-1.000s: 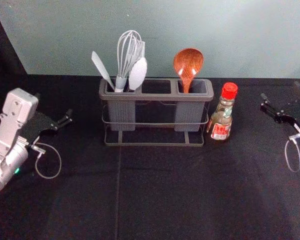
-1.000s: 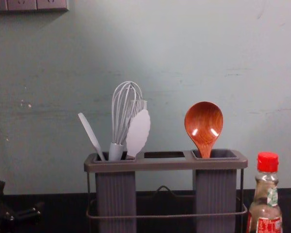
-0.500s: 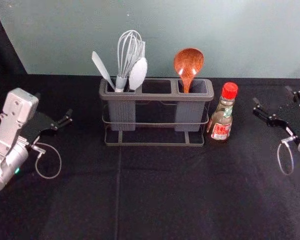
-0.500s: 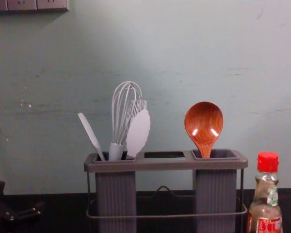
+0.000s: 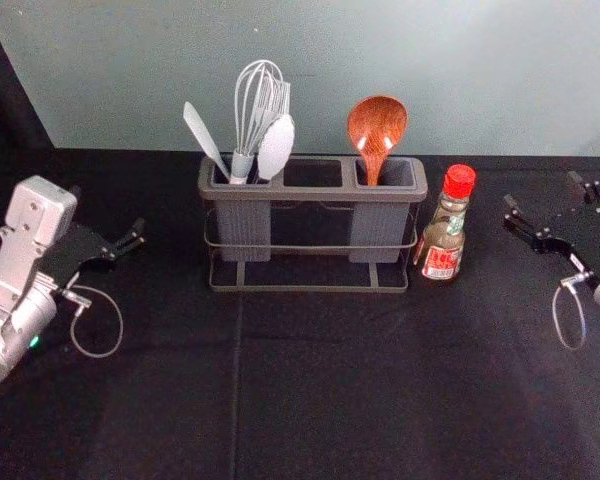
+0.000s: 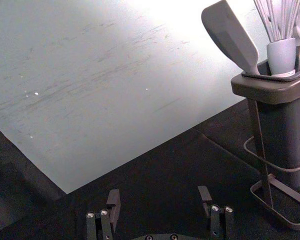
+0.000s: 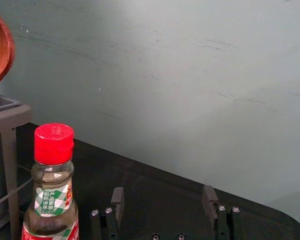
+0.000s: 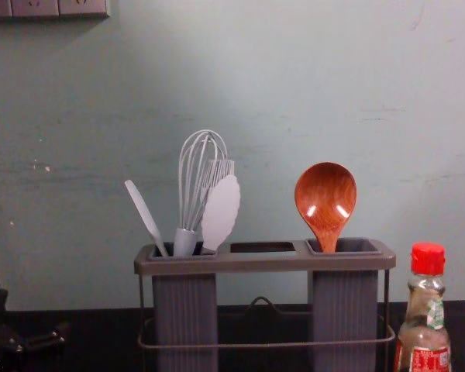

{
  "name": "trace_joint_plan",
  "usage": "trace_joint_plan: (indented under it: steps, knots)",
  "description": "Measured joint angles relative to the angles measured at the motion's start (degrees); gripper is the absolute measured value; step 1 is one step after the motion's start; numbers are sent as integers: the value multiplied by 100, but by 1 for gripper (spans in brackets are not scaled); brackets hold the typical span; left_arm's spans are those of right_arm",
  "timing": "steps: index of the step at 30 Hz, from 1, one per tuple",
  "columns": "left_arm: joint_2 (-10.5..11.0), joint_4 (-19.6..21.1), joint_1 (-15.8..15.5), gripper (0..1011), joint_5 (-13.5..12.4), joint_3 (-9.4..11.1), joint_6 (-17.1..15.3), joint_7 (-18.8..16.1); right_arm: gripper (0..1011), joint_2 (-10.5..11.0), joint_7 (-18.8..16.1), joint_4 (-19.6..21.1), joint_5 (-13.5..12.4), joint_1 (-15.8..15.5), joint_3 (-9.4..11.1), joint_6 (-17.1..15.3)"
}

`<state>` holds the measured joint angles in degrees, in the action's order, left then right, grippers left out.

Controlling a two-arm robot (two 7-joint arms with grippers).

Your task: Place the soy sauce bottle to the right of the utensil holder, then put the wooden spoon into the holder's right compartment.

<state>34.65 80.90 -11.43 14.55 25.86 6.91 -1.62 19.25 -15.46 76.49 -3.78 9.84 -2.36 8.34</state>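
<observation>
The wooden spoon (image 5: 376, 126) stands bowl-up in the right compartment of the grey utensil holder (image 5: 312, 192). Just right of the holder, the soy sauce bottle (image 5: 445, 225) with its red cap stands upright. My right gripper (image 5: 546, 198) is open off to the bottle's right; in the right wrist view nothing is between the fingers of that gripper (image 7: 163, 195), and the bottle (image 7: 52, 185) is beside them. At the left of the holder, apart from it, is my left gripper (image 5: 107, 211). The left wrist view has this gripper (image 6: 159, 196) open and holding nothing.
A whisk (image 8: 201, 182), a pale spatula (image 8: 146, 217) and a scalloped white utensil (image 8: 222, 211) stand in the holder's left compartment. Behind the black-covered table (image 5: 320, 390) rises a grey-green wall (image 5: 480, 70). Sockets (image 8: 46, 8) are mounted high on its left.
My right gripper has shifted a little to the left, nearer the bottle, and slightly toward the table's front. The left arm, holder, spoon and bottle have stayed put.
</observation>
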Motion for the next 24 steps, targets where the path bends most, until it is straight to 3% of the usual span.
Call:
trace_joint_plan:
  steps: [24]
  knots:
    - [0,0,0,1011,0,0,0,0,1002,0,2,8,8,3,4,-4]
